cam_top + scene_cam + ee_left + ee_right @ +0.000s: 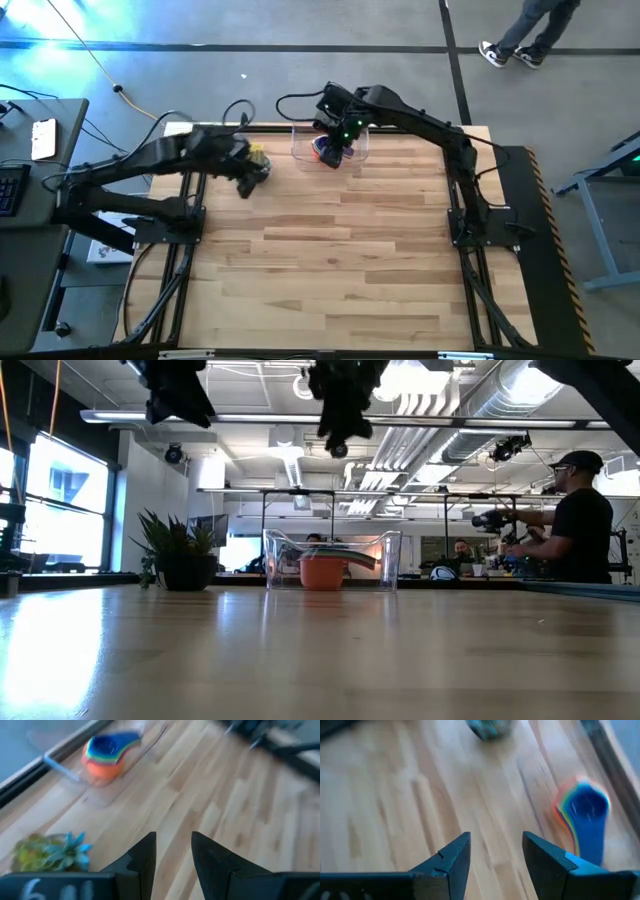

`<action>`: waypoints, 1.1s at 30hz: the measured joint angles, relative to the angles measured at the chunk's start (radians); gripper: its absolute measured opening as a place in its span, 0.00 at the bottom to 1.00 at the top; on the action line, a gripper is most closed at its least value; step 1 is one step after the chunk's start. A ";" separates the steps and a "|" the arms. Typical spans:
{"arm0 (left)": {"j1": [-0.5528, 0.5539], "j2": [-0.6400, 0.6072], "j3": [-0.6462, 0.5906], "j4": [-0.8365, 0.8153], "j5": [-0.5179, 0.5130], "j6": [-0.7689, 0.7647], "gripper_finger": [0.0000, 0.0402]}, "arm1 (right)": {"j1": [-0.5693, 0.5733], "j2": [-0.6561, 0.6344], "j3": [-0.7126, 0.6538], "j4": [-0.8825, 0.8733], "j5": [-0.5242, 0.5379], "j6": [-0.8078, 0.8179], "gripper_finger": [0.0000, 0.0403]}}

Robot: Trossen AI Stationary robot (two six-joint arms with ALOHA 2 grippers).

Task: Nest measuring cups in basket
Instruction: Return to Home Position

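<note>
The measuring cups sit nested in one stack, blue innermost and orange outermost, inside the clear basket near the table's far edge. The low view shows the stack's orange cup resting on the basket's floor, behind its see-through wall. My right gripper hovers open above the basket, beside the stack, holding nothing. My left gripper is open and raised above the table, left of the basket and close to the small plant.
A small leafy plant in a dark pot stands on the table left of the basket, by the far edge. Bare wooden table stretches toward the near side. A person stands beyond the table, on the right in the low view.
</note>
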 joint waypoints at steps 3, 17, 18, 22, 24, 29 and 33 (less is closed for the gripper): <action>-0.029 -0.129 -0.112 0.124 0.003 -0.010 0.28 | 0.042 -0.044 0.000 0.077 -0.005 -0.016 0.42; -0.059 -0.613 -0.633 0.615 -0.011 0.007 0.28 | 0.188 -0.149 0.000 0.273 0.057 0.070 0.42; -0.059 -0.638 -0.659 0.633 -0.020 0.007 0.28 | 0.195 -0.148 0.000 0.278 0.046 0.071 0.42; -0.059 -0.726 -0.747 0.670 -0.033 0.049 0.28 | 0.217 -0.147 0.000 0.265 0.050 0.097 0.42; -0.059 -0.769 -0.799 0.696 -0.033 0.053 0.28 | 0.223 -0.151 -0.001 0.261 0.051 0.097 0.42; -0.059 -0.872 -0.929 0.820 -0.034 0.017 0.28 | 0.228 -0.193 -0.001 0.244 0.051 0.088 0.42; -0.059 -0.936 -0.994 0.848 -0.034 0.015 0.28 | 0.226 -0.257 -0.001 0.166 0.115 0.057 0.42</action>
